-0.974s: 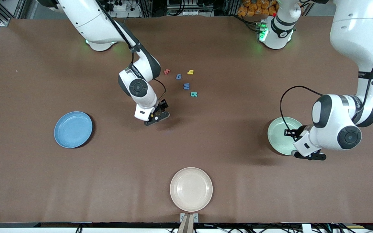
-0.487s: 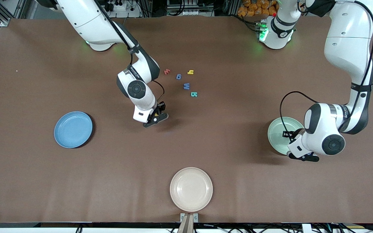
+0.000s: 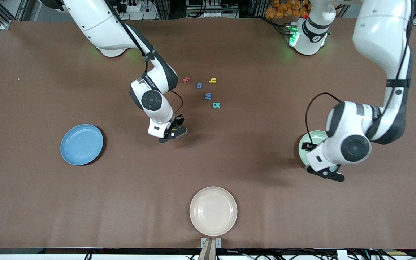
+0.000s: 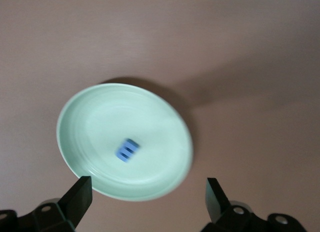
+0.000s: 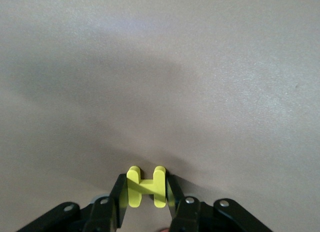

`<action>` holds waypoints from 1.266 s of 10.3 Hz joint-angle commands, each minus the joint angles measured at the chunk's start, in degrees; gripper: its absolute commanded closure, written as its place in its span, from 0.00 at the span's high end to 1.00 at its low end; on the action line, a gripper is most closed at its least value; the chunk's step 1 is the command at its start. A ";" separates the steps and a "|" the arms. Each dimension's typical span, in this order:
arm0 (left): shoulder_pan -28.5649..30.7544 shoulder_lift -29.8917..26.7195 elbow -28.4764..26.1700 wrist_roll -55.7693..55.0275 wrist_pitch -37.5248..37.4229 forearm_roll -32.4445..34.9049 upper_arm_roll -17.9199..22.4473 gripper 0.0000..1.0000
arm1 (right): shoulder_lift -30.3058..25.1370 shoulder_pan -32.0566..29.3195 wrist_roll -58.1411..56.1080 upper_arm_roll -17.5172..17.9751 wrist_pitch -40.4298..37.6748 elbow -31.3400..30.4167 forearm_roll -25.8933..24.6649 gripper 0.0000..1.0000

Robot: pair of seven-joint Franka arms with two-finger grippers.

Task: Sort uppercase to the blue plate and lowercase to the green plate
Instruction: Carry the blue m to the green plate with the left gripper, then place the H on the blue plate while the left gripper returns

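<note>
Round pale mint-green shallow plate (image 3: 303,144) mostly hidden under left arm wrist; small blue foam letter (image 4: 127,150) on it blurred, unreadable.

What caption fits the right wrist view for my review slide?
Right gripper shut on the yellow H, low over the bare brown table.

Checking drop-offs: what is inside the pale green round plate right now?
One small blue foam letter lies in the pale green round plate, seen in the left wrist view. From the front, the left arm covers most of it.
</note>
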 commanded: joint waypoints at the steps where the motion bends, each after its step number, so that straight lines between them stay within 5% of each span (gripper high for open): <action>1: -6.95 -5.00 -1.43 -12.66 -4.19 0.05 -0.75 1.00 | 1.35 -0.91 -0.75 0.22 -0.26 1.57 0.21 0.34; 7: -10.38 -3.70 -4.15 -40.37 -3.52 -5.14 -22.10 1.00 | -0.58 -7.04 -7.57 0.31 -11.59 6.40 0.38 0.31; 9: -15.56 -3.26 -10.10 -48.46 6.02 -4.80 -22.12 1.00 | -1.55 -10.30 -13.20 -0.22 -13.62 6.67 0.30 0.31; 11: -18.73 -1.34 -14.17 -54.80 17.20 -4.36 -22.03 1.00 | -2.16 -10.49 -19.08 -5.38 -15.02 6.67 0.21 0.31; 13: -22.95 1.65 -13.91 -60.08 20.83 -0.87 -21.68 1.00 | -3.56 -10.49 -28.64 -12.05 -17.74 6.67 0.21 0.31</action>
